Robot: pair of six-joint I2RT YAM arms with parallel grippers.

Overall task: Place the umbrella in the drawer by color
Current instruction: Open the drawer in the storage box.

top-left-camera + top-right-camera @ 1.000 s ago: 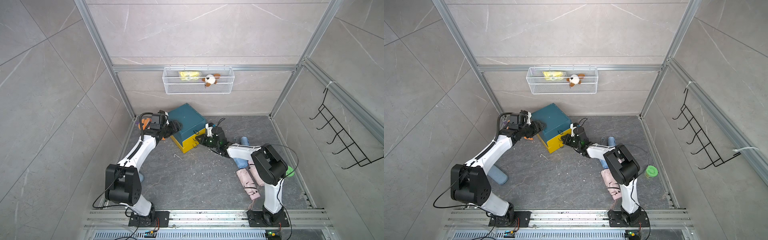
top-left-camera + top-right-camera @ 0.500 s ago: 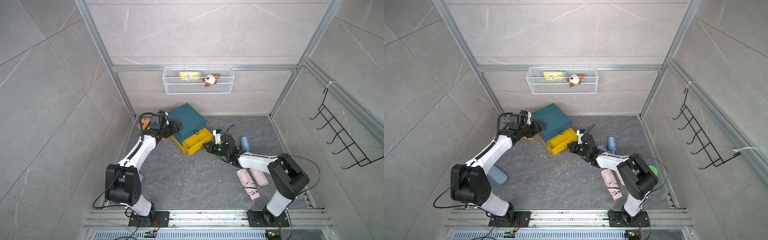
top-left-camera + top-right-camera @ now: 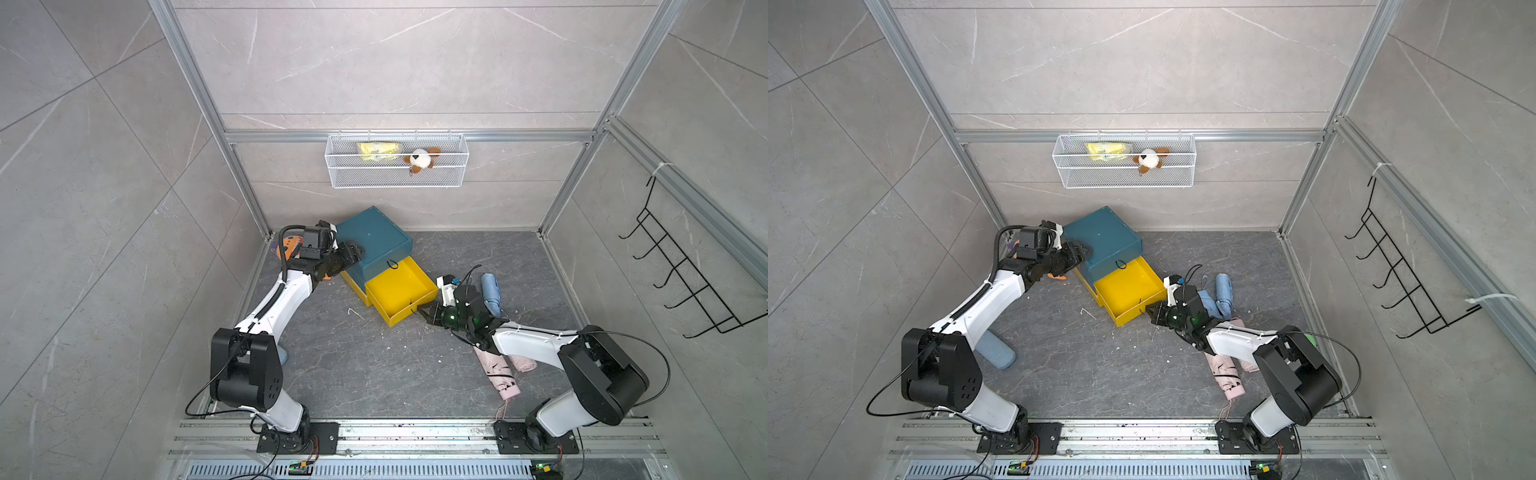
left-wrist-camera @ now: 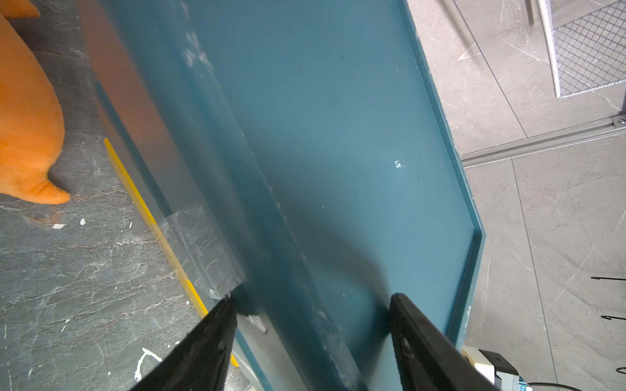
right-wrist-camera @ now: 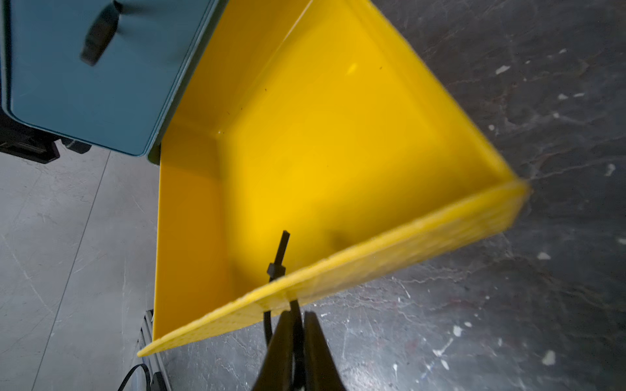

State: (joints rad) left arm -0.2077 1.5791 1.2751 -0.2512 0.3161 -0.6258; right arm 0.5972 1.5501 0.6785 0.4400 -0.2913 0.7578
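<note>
Right fingers [image 5: 283,348] pinch shut on the drawer's [image 3: 399,289] loop [image 5: 267,321]; left fingers [image 4: 203,345], spread wide, brace the cabinet [image 3: 374,239]. Drawer-opening step, seemingly finished. From the drawer, the pink umbrella [image 3: 496,368] lies at 5 o'clock, the blue umbrella [image 3: 491,291] at 3. Next: release the loop, pick an umbrella.

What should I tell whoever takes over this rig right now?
Left gripper: open, astride the cabinet's top edge, seemingly bracing it.
Right gripper: shut on the yellow drawer's black pull.
Done: yellow drawer pulled out, empty; teal drawer shut.
Things: blue umbrella and pink umbrellas lie on the floor by the right arm; none is in a drawer.
Left: release the pull, sort umbrellas into drawers by color.
</note>
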